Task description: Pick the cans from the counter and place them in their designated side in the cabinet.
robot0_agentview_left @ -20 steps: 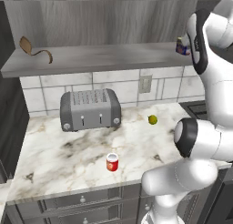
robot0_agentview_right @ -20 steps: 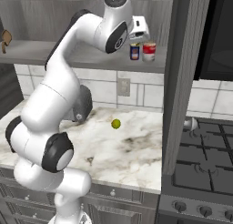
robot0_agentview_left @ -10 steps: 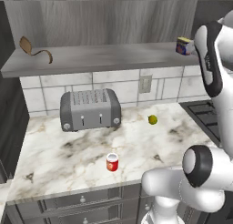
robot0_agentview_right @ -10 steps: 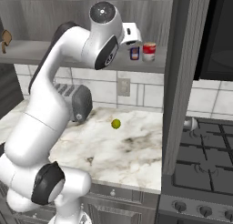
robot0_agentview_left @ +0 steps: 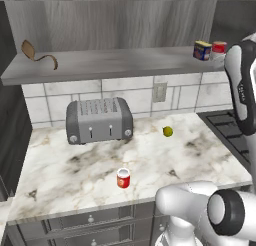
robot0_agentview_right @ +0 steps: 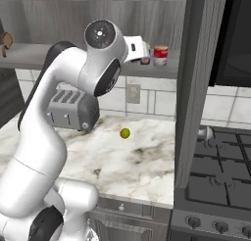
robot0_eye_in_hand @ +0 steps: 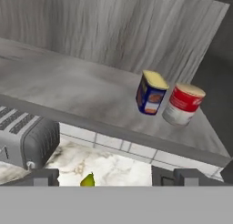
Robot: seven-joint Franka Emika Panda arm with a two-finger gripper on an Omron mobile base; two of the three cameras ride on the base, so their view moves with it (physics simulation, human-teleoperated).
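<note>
1. The blue can [robot0_eye_in_hand: 151, 93], dark with a yellow top and label, stands upright on the cabinet shelf [robot0_agentview_left: 110, 65] near its right end, just beside a red can with a wide white band [robot0_eye_in_hand: 183, 104].
2. The red can [robot0_agentview_left: 123, 178], white-lidded with a small yellowish mark, stands upright on the worktop [robot0_agentview_left: 90, 165], towards the front edge, in front of the toaster [robot0_agentview_left: 99, 120] and well apart from it.
3. This red can is the one that appears left to move; a small yellow-green pear [robot0_agentview_left: 168, 131] lies further back and to the right and is no part of the job.
4. The tool [robot0_eye_in_hand: 104, 177] has its fingers spread wide with nothing between them, and its camera looks across the shelf at the two cans there.
5. The red can will likely handle as a stiff, light cylinder that does not give under the fingers.
6. Its smooth painted wall could slip, so a firm squeeze across the middle of the body seems safest.
7. Taking hold below the lid and above the base, with the fingers on opposite sides, should keep it upright.
8. Being small and narrow, it could tip if nudged from one side first.
</note>
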